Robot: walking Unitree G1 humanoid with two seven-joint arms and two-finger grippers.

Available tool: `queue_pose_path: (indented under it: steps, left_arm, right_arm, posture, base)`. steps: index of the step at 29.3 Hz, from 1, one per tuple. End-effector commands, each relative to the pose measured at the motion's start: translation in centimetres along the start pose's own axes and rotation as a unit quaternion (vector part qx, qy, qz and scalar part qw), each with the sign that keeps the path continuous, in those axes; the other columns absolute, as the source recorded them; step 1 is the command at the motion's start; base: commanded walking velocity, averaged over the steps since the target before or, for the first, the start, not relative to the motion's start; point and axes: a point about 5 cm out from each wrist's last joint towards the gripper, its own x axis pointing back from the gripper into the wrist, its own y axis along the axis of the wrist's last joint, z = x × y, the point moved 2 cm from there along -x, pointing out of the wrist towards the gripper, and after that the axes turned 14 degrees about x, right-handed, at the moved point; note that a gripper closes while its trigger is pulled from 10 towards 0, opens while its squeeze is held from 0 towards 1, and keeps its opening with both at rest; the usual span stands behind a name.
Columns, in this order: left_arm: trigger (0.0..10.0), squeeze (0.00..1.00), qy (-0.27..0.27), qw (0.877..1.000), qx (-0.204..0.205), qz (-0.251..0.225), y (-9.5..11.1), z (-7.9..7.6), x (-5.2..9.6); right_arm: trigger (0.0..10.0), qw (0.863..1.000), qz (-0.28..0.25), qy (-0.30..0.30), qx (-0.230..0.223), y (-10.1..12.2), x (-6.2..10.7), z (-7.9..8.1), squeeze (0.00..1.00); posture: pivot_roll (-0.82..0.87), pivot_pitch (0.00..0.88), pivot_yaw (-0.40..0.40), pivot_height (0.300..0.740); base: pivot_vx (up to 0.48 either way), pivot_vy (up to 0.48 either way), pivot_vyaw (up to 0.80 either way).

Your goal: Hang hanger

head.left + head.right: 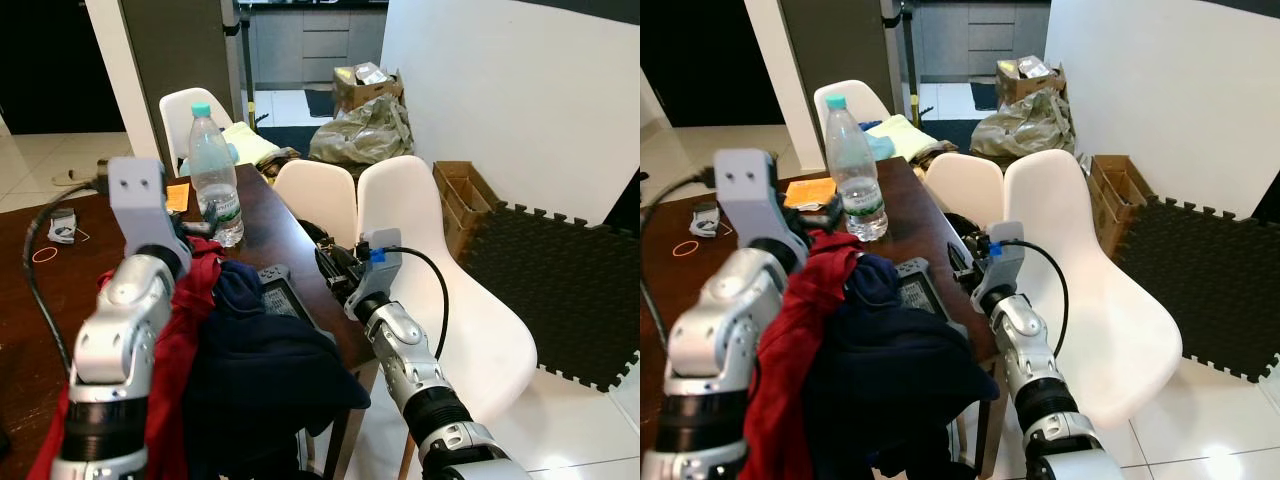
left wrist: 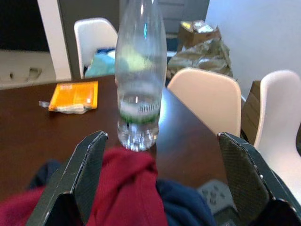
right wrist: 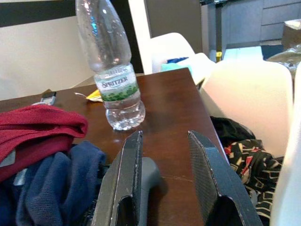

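Note:
A red garment [image 1: 190,300] and a navy garment [image 1: 260,365] lie heaped on the dark wooden table [image 1: 60,300], partly beneath my left forearm. My left gripper [image 2: 162,139] is open wide just above the red cloth, facing a clear water bottle [image 1: 215,180]. My right gripper [image 3: 165,135] is open at the table's right edge, low over the wood. The rounded end of a grey keypad device [image 3: 149,175] lies on the table to its left. This device [image 1: 282,292] rests beside the navy cloth.
White chairs [image 1: 450,290] stand close along the table's right side, one holding a patterned cloth [image 3: 244,155]. An orange packet [image 2: 77,94] lies behind the bottle. Cardboard boxes [image 1: 460,200], black foam mats [image 1: 560,290] and bags [image 1: 365,130] lie further right and back.

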Motion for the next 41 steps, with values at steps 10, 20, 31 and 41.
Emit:
queue_pose_path:
  steps: [10, 20, 31, 41]
  left_arm:
    - [10.0, 0.00, -0.003, 0.999, 0.016, -0.027, 1.5, -1.2, 0.8]
    - [10.0, 0.00, 0.000, 0.999, 0.030, -0.025, 1.0, -1.5, 1.0]
    - [10.0, 0.00, 0.018, 0.998, 0.062, -0.027, 1.0, -1.0, 1.5]
    - [10.0, 0.00, 0.018, 0.998, 0.058, -0.027, 0.9, -1.0, 1.5]
  right_arm:
    - [10.0, 1.000, -0.013, 0.010, -0.006, 0.9, -0.3, 0.5, 0.00]
    - [10.0, 1.000, -0.015, 0.002, -0.007, 1.3, 0.0, 0.1, 0.00]
    - [10.0, 1.000, -0.012, 0.013, 0.002, 1.2, 0.0, 0.1, 0.00]
    - [10.0, 1.000, -0.011, 0.021, 0.003, 1.4, 0.0, 0.5, 0.00]
  posture:
    - [0.19, 0.016, 0.005, 0.740]
    - [0.17, 0.016, 0.009, 0.740]
    - [0.17, 0.018, 0.001, 0.740]
    - [0.18, 0.009, 0.004, 0.740]
  base:
    - [0.000, -0.270, 0.24]
    - [0.000, -0.376, 0.16]
    - [0.000, 0.144, 0.00]
    - [0.000, 0.285, 0.00]
